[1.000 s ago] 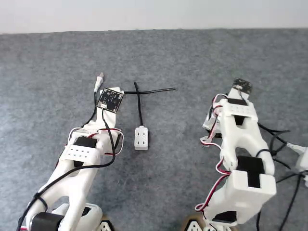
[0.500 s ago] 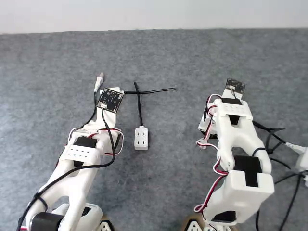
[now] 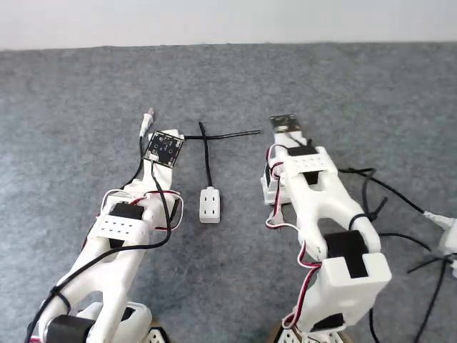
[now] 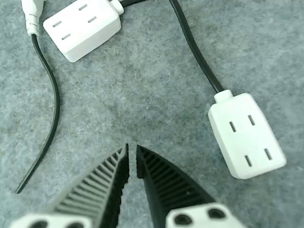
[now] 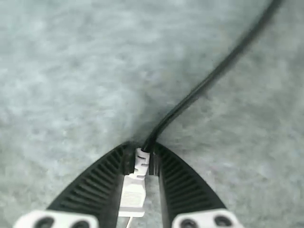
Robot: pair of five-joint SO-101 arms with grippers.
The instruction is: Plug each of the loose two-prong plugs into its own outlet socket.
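My left gripper point(image 4: 132, 153) hovers shut over the grey carpet with nothing between its fingers. Ahead of it lie two white outlet blocks, one close beside it point(image 4: 246, 135) on a black cord and one farther off point(image 4: 80, 26). A loose white plug point(image 4: 32, 12) on a thin black cord lies beside the farther block. My right gripper point(image 5: 140, 151) is shut on another white two-prong plug point(image 5: 133, 190), whose black cord point(image 5: 213, 71) runs away over the carpet. From above, an outlet block point(image 3: 209, 204) lies between the arms, and the loose plug point(image 3: 148, 118) lies past the left wrist.
A black cord point(image 3: 221, 135) lies across the carpet beyond the outlet block, its end near the right arm's wrist point(image 3: 284, 123). Black and white cables point(image 3: 400, 200) trail off to the right of that arm. Open carpet stretches toward the far wall.
The right arm has swung left, from the right side of the table to near the end of the black cord. The left arm, outlet block and loose plug have kept still.
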